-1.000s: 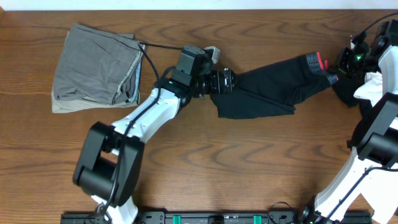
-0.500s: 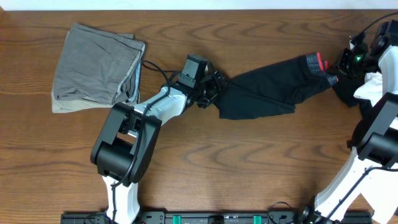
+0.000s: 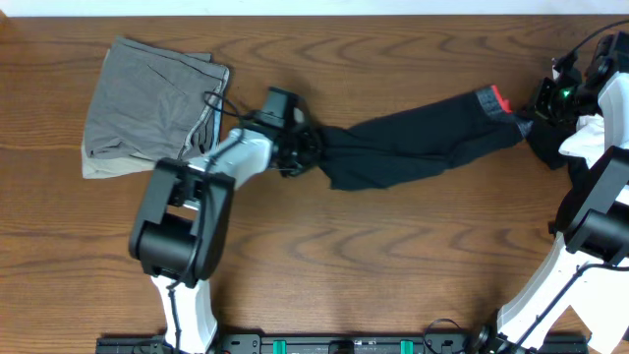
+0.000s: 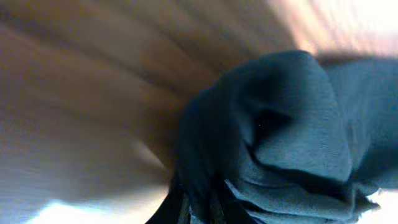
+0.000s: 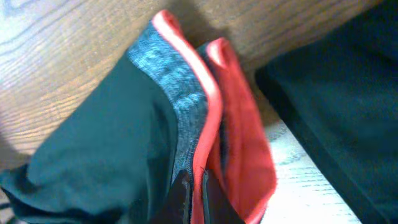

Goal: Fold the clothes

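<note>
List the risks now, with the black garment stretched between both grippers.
1. The left gripper pinches only a bunched wad of the black garment, so a harder pull may slip it free.
2. The right gripper holds just the red-and-grey band; more stretch could tug it out.
3. The cloth lies twisted and creased, so a fold made now may come out crooked.

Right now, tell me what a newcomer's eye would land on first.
A long black garment lies stretched across the middle of the table, pinched at one end by the left pincer and at its red-and-grey band by the right pincer. A grey garment lies folded at the far left.
</note>
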`<action>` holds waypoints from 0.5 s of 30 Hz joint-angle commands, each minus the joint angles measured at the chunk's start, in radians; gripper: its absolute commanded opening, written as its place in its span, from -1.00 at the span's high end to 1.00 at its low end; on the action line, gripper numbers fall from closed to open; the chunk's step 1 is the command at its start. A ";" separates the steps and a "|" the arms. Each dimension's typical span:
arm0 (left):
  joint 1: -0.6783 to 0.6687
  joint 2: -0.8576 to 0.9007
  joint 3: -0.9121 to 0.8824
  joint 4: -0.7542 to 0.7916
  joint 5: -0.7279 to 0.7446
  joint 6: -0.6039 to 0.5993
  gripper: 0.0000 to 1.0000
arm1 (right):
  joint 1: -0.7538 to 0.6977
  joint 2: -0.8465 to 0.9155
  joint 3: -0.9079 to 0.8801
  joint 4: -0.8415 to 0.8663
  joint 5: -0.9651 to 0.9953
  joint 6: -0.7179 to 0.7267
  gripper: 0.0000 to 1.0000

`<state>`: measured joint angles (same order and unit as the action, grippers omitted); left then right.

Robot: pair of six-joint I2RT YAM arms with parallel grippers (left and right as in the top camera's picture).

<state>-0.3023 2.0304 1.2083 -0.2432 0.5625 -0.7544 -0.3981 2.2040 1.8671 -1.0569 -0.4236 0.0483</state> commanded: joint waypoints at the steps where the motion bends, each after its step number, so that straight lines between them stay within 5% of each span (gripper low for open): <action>1: 0.085 -0.042 0.013 -0.011 -0.020 0.093 0.70 | 0.003 -0.001 0.018 -0.006 0.018 -0.013 0.97; 6: 0.175 -0.083 0.014 -0.014 0.025 0.125 0.66 | 0.003 -0.001 0.018 -0.017 0.035 -0.011 0.97; 15: 0.166 -0.237 0.015 -0.020 0.108 0.304 0.10 | 0.003 -0.001 0.018 -0.024 0.035 -0.013 0.97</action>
<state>-0.0956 1.8553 1.2083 -0.2584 0.6228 -0.5636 -0.3981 2.2040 1.8671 -1.0767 -0.3912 0.0479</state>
